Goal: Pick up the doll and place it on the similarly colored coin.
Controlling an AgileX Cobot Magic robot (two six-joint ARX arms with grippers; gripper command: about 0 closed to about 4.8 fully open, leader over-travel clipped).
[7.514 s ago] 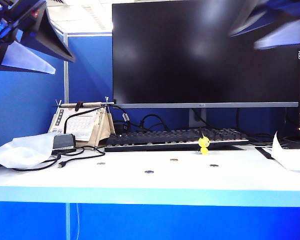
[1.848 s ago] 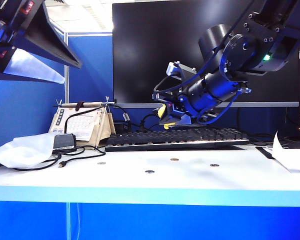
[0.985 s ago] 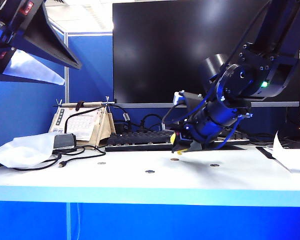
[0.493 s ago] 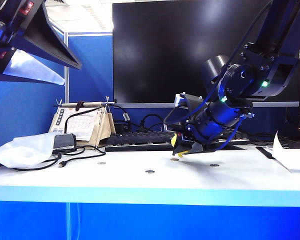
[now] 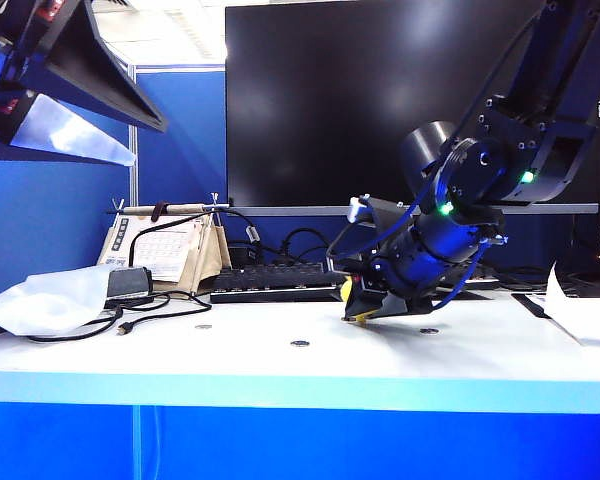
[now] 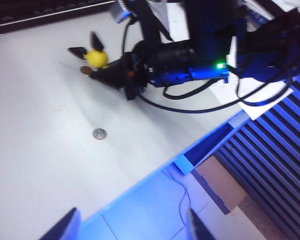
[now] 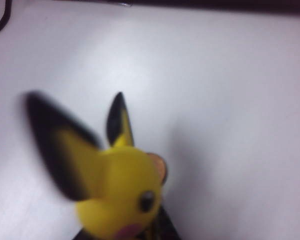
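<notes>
Right pincer (image 5: 363, 312) low over the white surface (image 5: 280, 365), just in front of the keyboard (image 5: 270, 280), arm sloping down from upper right; yellow doll (image 5: 347, 292) clamped at the pincer tip, only a small yellow patch visible in the exterior view; jaws narrow, closed on the doll's lower body.

Left wrist view shows more: doll (image 6: 96, 58) at the front of the right pincer (image 6: 102, 75), round head with two black-tipped ears; long axis runs roughly along the pincer's line, head and ears pointing away from the arm, ears splayed apart; golden-brown coin (image 6: 85, 70) lies on the surface touching or just beside the doll's head, partly covered by it; whether the doll rests on it, cannot tell.

Right wrist view: doll (image 7: 117, 192) fills the near field, blurred, ears pointing away from the camera, one eye and a pink cheek visible; coin (image 7: 157, 165) peeks out just behind the head; the pincer's fingers barely visible here, dark bit under the doll.

Coin not visible in the exterior view, hidden by the right pincer; three grey coins (image 5: 299, 343) (image 5: 429, 330) show there, well apart from the doll; left wrist view shows a grey coin (image 6: 99, 133) nearer the surface edge.

Left pincer (image 5: 70, 100) high at the upper left of the exterior view, far from the doll; fingertips (image 6: 65, 229) stand wide apart in its own view, holding nothing.

Black monitor (image 5: 400, 100) behind the keyboard.
</notes>
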